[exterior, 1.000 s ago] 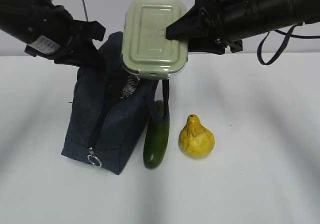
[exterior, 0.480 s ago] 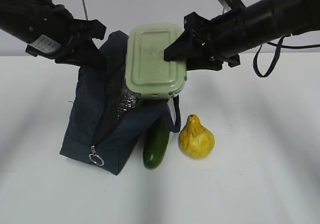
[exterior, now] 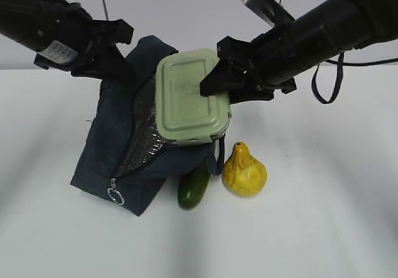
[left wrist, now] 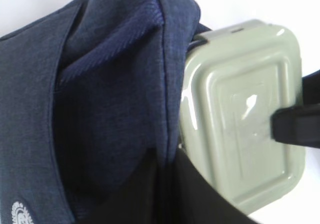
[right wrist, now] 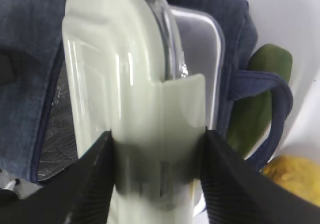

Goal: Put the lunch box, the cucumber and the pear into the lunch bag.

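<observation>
White tabletop [exterior: 323,216] carries the lunch bag [exterior: 118,141]; left fingers [exterior: 115,66] pinch its edge, holding the mouth wide, while right fingers [exterior: 214,82] clamp the lunch box [exterior: 186,97], tilting it inward.

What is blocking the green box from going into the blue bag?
Nothing visible blocks it. The right end effector holds the lunch box tilted right at the lunch bag mouth, which the left end effector holds open, showing silver lining. The cucumber and pear lie beside the bag.
</observation>
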You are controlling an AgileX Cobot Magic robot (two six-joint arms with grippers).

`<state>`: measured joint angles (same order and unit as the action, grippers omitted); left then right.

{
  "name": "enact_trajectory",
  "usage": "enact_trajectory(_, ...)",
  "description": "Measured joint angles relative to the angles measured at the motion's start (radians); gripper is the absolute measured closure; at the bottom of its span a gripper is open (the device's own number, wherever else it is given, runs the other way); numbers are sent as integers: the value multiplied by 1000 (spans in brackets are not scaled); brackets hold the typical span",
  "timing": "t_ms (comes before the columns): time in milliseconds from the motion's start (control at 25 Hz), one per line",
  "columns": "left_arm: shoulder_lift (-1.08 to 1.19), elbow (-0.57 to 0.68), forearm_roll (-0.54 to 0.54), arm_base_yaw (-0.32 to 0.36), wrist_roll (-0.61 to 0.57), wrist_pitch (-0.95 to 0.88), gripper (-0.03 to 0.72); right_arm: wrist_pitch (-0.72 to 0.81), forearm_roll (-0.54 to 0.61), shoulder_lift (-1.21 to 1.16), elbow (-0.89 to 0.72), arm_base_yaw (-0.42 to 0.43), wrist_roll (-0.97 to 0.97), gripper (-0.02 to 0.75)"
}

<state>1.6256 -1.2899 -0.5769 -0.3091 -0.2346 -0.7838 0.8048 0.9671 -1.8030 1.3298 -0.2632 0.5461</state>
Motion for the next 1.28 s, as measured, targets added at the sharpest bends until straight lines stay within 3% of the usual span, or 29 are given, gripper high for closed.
enact_trajectory(360,0,0,-10,-2,0,4,687,-34,-94,-11,0,-17,-118,357)
enact_trajectory(960,0,0,-10,-1,0,5,687,-118,-88,-39,4,-79,-131,357)
enact_trajectory(1280,0,0,-9,-1,0,4,687,-113,-88,-99,86,-105,-169,357)
